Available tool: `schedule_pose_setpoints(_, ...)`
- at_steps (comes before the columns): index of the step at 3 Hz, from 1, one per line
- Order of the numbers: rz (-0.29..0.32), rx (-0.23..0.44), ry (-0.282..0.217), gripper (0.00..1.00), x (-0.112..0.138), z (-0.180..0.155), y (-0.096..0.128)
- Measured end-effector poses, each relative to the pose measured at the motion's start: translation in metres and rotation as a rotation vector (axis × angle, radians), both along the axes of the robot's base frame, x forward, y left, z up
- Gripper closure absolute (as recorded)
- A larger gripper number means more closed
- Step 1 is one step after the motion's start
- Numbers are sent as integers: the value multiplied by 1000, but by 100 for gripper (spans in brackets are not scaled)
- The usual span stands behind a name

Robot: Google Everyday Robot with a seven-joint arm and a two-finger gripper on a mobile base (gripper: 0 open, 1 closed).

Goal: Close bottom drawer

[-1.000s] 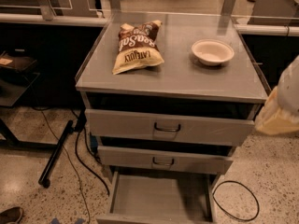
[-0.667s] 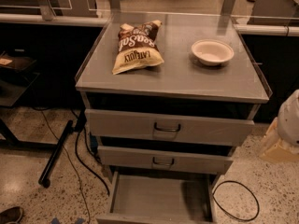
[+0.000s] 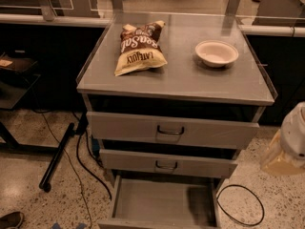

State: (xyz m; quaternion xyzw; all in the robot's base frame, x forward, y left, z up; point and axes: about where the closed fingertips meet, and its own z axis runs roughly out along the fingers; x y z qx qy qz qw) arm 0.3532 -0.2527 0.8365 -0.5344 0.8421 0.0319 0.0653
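The bottom drawer (image 3: 162, 203) of the grey metal cabinet is pulled out wide. Its plain grey tray is open to view and looks empty. Its front panel lies at the picture's lower edge and the handle is out of view. My gripper (image 3: 286, 149) shows as a pale white and yellowish shape at the right edge. It hangs beside the cabinet at about the height of the middle drawer, to the right of and above the open drawer, and touches nothing.
The top drawer (image 3: 171, 130) and the middle drawer (image 3: 167, 165) stick out slightly. A chip bag (image 3: 139, 47) and a white bowl (image 3: 217, 53) sit on the cabinet top. A black cable loop (image 3: 240, 205) and a black pole (image 3: 57, 159) lie on the floor.
My gripper has moved down along the right edge, from the height of the top drawer to that of the middle drawer. The bottom drawer has not moved.
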Motion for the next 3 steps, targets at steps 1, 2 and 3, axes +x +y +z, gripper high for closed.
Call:
schedule_pose_setpoints(1, -85, 43, 92, 100, -32, -82, 4)
schedule_pose_setpoints(2, -128, 48, 225, 100, -67, -158, 14)
schedule_pose_setpoints(3, -126, 50, 229, 100, -68, -161, 14)
